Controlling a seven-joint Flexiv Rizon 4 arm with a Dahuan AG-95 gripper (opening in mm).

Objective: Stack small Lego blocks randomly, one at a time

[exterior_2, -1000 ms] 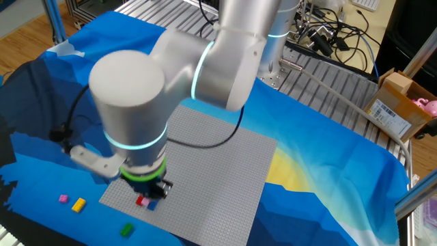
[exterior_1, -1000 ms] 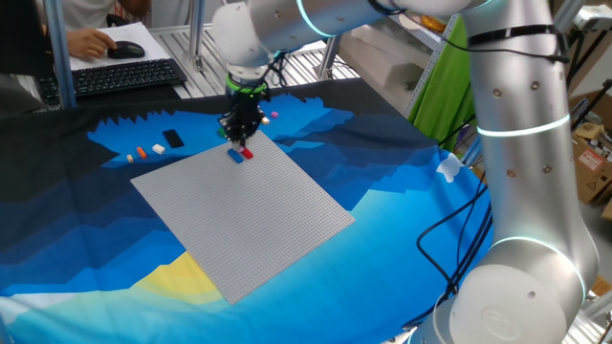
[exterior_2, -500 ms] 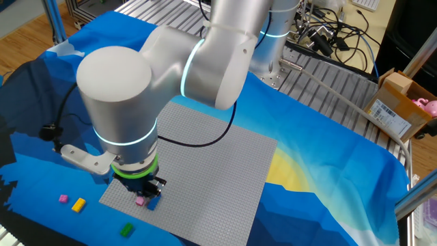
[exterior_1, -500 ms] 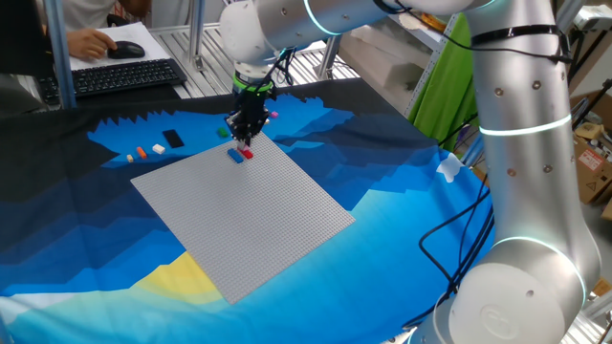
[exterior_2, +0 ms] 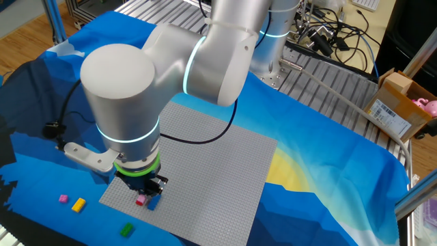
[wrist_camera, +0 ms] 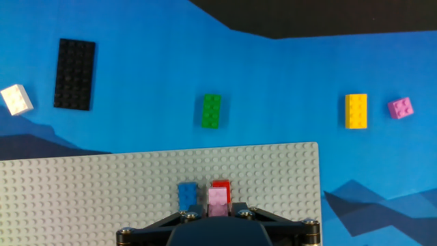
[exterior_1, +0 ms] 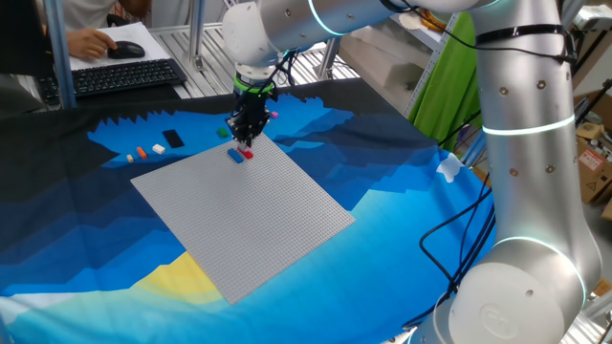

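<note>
Pink brick (wrist_camera: 218, 201) now atop red brick (wrist_camera: 221, 185), previously uncovered.

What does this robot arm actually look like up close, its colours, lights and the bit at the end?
The arm is a chain of thick, rounded silver-grey segments with glowing cyan rings at the joints. A green band circles the wrist above a small black gripper with two short black fingers. A thin black cable loops alongside it.

Silver arm (exterior_1: 521, 143), glowing cyan joint rings, black hand (exterior_1: 247, 124).

A pink brick (wrist_camera: 218, 199) sits on a red one (wrist_camera: 221, 185) beside a blue brick (wrist_camera: 187, 195); green (wrist_camera: 211, 111), yellow (wrist_camera: 356, 111), pink (wrist_camera: 400, 108) and white (wrist_camera: 16, 100) bricks lie loose.
</note>
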